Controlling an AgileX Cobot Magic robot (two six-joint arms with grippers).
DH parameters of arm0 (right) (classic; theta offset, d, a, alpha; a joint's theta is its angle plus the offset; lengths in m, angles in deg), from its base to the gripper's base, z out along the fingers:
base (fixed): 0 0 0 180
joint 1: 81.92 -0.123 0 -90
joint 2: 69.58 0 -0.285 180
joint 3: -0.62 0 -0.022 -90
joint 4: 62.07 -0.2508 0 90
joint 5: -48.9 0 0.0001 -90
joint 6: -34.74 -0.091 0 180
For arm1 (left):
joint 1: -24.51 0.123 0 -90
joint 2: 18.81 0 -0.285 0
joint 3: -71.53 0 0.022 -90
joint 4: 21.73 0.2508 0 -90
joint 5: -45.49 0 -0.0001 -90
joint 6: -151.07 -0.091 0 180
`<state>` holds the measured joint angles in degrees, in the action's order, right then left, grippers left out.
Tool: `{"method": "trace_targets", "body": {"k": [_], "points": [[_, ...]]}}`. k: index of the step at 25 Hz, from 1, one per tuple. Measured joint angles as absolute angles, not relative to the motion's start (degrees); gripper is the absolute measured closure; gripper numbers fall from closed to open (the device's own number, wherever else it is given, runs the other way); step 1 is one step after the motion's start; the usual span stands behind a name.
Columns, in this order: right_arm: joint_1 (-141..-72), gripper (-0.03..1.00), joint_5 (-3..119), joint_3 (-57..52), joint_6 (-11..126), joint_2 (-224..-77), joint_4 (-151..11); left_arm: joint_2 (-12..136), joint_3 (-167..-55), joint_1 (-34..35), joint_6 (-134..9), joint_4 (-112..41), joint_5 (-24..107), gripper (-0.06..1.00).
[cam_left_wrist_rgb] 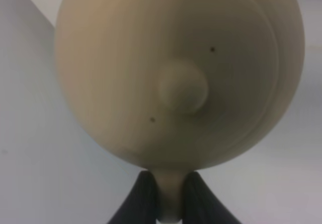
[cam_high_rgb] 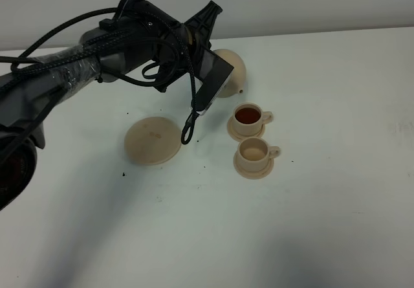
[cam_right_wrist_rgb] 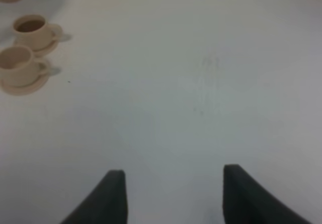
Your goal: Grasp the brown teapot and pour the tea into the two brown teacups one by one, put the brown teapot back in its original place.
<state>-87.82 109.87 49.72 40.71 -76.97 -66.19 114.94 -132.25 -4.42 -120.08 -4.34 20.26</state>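
Observation:
My left gripper [cam_left_wrist_rgb: 170, 198] is shut on the loop handle of the brown teapot [cam_high_rgb: 231, 73]. It holds the pot in the air, tipped, with the spout just above and behind the far teacup [cam_high_rgb: 248, 116]. That cup holds dark tea. The near teacup [cam_high_rgb: 254, 151] on its saucer shows only a pale inside. The left wrist view is filled by the teapot's lid and knob [cam_left_wrist_rgb: 182, 87]. The wide saucer plate [cam_high_rgb: 152, 140] lies bare to the left of the cups. My right gripper [cam_right_wrist_rgb: 173, 199] is open over bare table, with both teacups [cam_right_wrist_rgb: 30, 30] far from it.
The left arm and its cables [cam_high_rgb: 191, 116] hang over the table between the saucer plate and the cups. White table [cam_high_rgb: 336, 204] stretches to the right and front of the cups.

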Motion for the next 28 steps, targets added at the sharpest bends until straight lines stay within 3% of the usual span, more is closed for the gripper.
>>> {"method": "trace_targets", "body": {"k": [13, 28], "points": [[-87.8, 0.51, 109.9, 49.7, 40.7, -77.0, -66.2, 113.9, -132.3, -4.1, -93.4, -5.2, 0.4, 0.79], [-87.8, 0.51, 109.9, 49.7, 40.7, -77.0, -66.2, 113.9, -132.3, -2.8, -84.7, -16.7, -12.3, 0.79]]}}
